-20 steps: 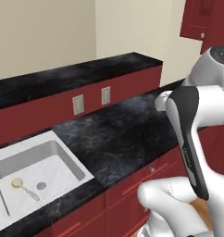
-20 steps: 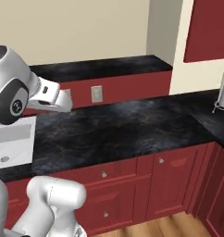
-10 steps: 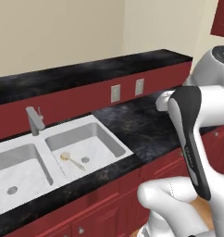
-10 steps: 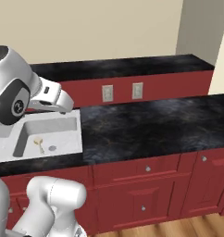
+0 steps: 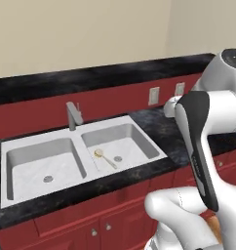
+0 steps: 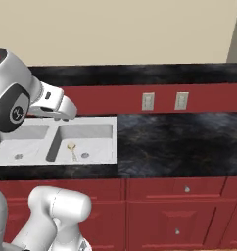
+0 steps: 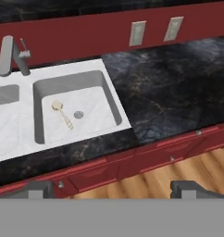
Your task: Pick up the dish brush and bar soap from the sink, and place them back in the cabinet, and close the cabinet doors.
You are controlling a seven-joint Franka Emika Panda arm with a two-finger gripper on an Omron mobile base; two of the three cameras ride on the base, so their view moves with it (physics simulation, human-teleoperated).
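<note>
Simulated kitchen, seen from a mobile base: white marble-look double-basin sink (image 5: 51,141) set into a black speckled counter (image 7: 169,92), grey upright faucet (image 5: 73,115) at the back edge between the 2 basins. Dish brush (image 5: 105,158) lying flat on the floor of the right basin, whitish head toward the faucet side, thin pale-yellow handle angled toward the front rim, just beside the round drain (image 5: 118,158) and apart from it. Same brush (image 7: 62,112) picked out from the hand camera, left of the drain, and again from the right base camera (image 6: 72,149). Left basin with its own drain (image 5: 48,178).

Gripper (image 7: 109,189) held well above the floor in front of the counter, jaws spread wide with nothing between them, 2 dark fingertips (image 7: 37,189) at the bottom of the hand view. White arm (image 5: 203,141) raised over the counter to the right of the sink.

2 pale wall outlets (image 6: 148,101) on the red backsplash behind the counter. Red drawer fronts (image 6: 174,188) with small silver knobs below the counter, wooden floor (image 7: 178,171) beneath.
</note>
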